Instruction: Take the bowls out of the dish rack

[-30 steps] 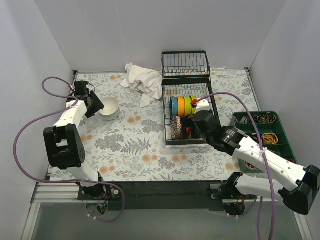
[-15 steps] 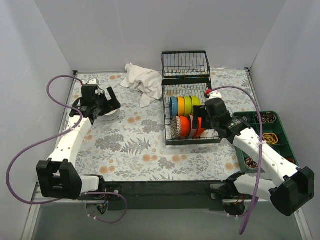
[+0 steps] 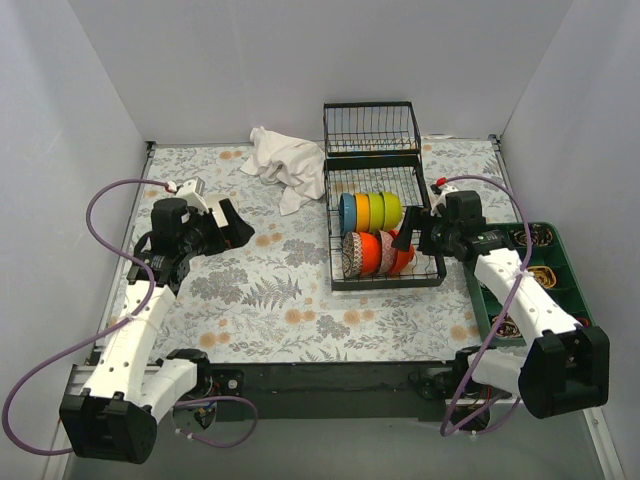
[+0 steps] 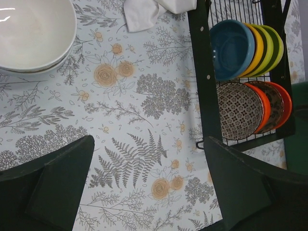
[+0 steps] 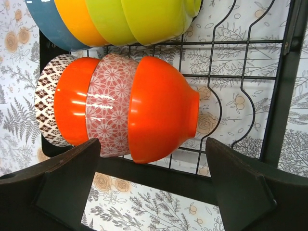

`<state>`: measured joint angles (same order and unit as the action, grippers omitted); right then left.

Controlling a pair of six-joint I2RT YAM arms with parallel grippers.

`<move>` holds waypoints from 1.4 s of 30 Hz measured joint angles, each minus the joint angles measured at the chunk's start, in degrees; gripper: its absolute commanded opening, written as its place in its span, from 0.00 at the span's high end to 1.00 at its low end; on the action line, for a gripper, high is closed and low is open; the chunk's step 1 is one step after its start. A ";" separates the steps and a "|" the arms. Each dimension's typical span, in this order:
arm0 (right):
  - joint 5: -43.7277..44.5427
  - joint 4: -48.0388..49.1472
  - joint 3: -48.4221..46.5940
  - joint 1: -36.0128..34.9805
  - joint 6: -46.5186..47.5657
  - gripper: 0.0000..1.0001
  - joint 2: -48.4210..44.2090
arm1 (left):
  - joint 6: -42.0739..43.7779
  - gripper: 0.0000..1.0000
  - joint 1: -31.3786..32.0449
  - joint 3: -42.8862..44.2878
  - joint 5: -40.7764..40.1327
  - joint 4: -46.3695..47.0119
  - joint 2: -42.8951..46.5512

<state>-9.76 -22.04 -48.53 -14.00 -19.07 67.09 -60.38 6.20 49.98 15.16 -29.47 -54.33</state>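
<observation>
Right wrist view shows my right gripper (image 5: 153,163), fingers spread wide, just short of the end orange bowl (image 5: 163,108), which stands on edge in the dish rack (image 5: 281,96). I'd close squarely across its tapered foot end, because the glossy, rounded glaze looks slippery. My left gripper (image 4: 148,144), also spread and empty, hovers near the smooth white bowls (image 4: 33,33).

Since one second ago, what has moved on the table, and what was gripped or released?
The left pincer opened, let go of the white bowls and drew away from them. The right pincer, open throughout, pulled back to the right, uncovering the near row of bowls in the dish rack. The rack, its coloured bowls, the cloth and the green tray stayed as they were.
</observation>
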 measured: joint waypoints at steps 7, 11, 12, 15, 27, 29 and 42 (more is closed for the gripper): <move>-8.59 3.63 2.67 5.22 1.57 0.01 2.75 | -0.31 0.02 0.04 -1.62 2.69 -0.46 0.26; -13.00 4.94 3.80 7.76 2.97 0.01 4.37 | -0.55 0.02 0.04 -1.62 3.58 -0.46 0.26; -13.86 5.33 4.04 8.24 3.30 0.01 4.68 | -0.57 0.02 0.09 -1.62 3.74 -0.46 0.24; -16.17 5.99 4.57 9.51 4.42 0.01 5.40 | -0.79 0.02 0.20 -1.62 4.22 -0.44 0.09; -24.04 9.07 6.05 10.62 7.74 0.04 9.64 | -1.73 0.02 0.42 -1.62 6.51 0.00 -2.40; -24.87 9.42 6.05 10.62 8.15 0.06 9.94 | -1.95 0.02 0.42 -1.62 6.82 -0.02 -2.69; -26.97 10.25 6.05 10.71 8.74 0.43 10.05 | -5.95 0.02 1.33 -1.62 11.41 3.08 -3.39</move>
<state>-36.73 -11.79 -42.48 -3.29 -10.33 77.14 -66.32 7.53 48.36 26.57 -26.39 -57.71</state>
